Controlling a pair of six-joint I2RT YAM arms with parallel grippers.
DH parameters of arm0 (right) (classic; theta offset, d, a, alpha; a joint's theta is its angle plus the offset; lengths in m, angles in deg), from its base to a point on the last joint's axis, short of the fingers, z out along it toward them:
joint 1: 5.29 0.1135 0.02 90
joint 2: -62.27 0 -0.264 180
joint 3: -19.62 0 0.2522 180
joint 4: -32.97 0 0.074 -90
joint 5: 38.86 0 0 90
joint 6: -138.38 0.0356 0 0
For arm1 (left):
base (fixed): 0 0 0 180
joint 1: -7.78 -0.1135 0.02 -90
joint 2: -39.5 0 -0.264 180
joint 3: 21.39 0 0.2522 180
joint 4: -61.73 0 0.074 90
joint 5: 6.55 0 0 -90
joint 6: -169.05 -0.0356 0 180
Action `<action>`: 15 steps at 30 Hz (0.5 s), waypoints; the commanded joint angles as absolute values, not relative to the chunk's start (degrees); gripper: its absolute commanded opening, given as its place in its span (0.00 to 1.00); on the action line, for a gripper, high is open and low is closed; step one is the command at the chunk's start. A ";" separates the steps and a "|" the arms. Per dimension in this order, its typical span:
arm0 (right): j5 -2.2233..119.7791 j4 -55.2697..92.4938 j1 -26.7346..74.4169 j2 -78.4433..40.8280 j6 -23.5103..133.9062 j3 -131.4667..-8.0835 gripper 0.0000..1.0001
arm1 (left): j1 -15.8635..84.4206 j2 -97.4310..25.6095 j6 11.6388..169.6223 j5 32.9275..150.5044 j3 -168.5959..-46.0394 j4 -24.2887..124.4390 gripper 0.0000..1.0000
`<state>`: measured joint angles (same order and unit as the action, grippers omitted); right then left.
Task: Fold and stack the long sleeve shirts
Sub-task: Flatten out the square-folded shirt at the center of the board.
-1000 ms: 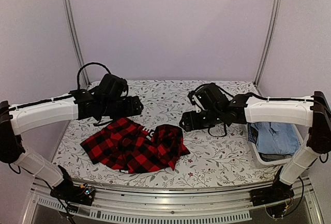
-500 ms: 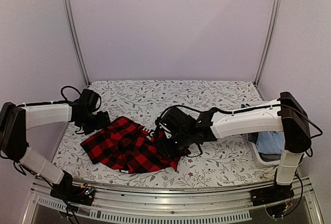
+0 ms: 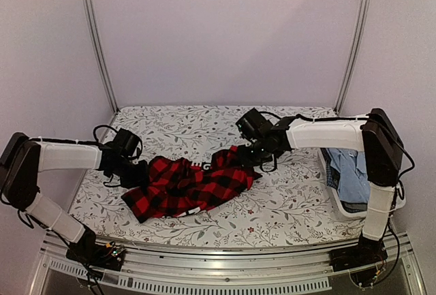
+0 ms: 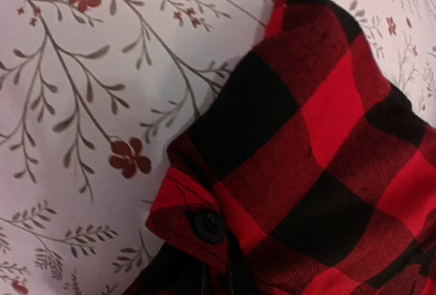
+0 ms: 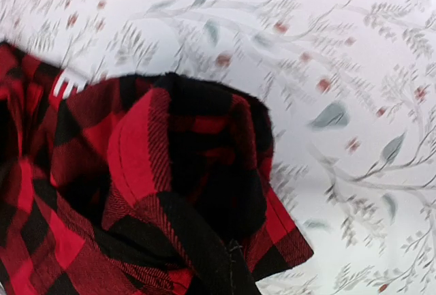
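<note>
Now: 2 grippers pinch a checked shirt at either end

At far left, the left gripper (image 3: 133, 172) sits low over the floral-print table (image 3: 286, 199), its fingers clenched on the left edge of the red-and-black check shirt (image 3: 187, 184). Its wrist camera shows a cuff with 1 black button (image 4: 208, 224) lying on the table. The shirt lies crumpled across the table's middle, stretched between both arms. At its right end, the right gripper (image 3: 246, 153) is clamped on a raised bunch of cloth. Further right, a white basket (image 3: 338, 208) at the table's edge holds blue clothing (image 3: 351, 172).
</note>
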<state>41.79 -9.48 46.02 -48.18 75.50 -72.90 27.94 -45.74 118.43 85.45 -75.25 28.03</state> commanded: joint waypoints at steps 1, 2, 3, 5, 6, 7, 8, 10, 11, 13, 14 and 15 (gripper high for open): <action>36.94 -8.45 37.38 -53.04 71.24 -85.38 0.00 | 36.44 -39.85 124.64 91.29 -72.92 26.74 0.00; 37.39 -8.25 36.08 -54.75 69.80 -89.31 0.00 | 38.97 -38.89 126.30 91.75 -72.52 26.97 0.00; 38.03 -8.02 35.10 -57.96 68.43 -93.09 0.00 | 41.93 -38.02 128.79 92.02 -72.39 27.23 0.00; 40.12 -8.05 33.60 -62.78 65.77 -101.65 0.03 | 48.09 -36.91 132.38 92.42 -72.53 28.61 0.00; 41.22 -8.20 33.18 -66.14 64.88 -105.46 0.05 | 51.28 -36.92 134.00 92.86 -72.86 29.80 0.00; 42.13 -8.71 32.93 -68.61 63.71 -110.59 0.11 | 54.21 -37.19 135.28 92.90 -73.43 30.44 0.00; 42.83 -9.98 32.86 -70.38 62.65 -114.36 0.14 | 57.04 -37.87 136.36 92.57 -74.33 30.67 0.00; 43.95 -13.00 32.86 -74.15 61.74 -119.98 0.20 | 62.08 -39.49 136.96 92.55 -76.47 31.13 0.09; 44.57 -13.64 32.90 -75.01 61.68 -120.47 0.28 | 63.73 -40.31 136.73 92.42 -77.81 30.94 0.12; 45.59 -13.75 33.08 -73.99 61.45 -118.80 0.45 | 65.73 -41.23 136.00 92.05 -80.21 30.40 0.27; 45.73 -13.75 33.27 -72.79 61.40 -117.29 0.53 | 66.24 -41.40 135.74 92.07 -81.13 30.28 0.38; 45.62 -13.71 33.58 -71.69 61.43 -115.50 0.59 | 66.57 -41.45 135.49 92.13 -81.92 30.21 0.43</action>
<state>43.50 -10.88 32.36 -73.47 63.19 -117.77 64.38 -40.84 134.84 91.84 -77.71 29.27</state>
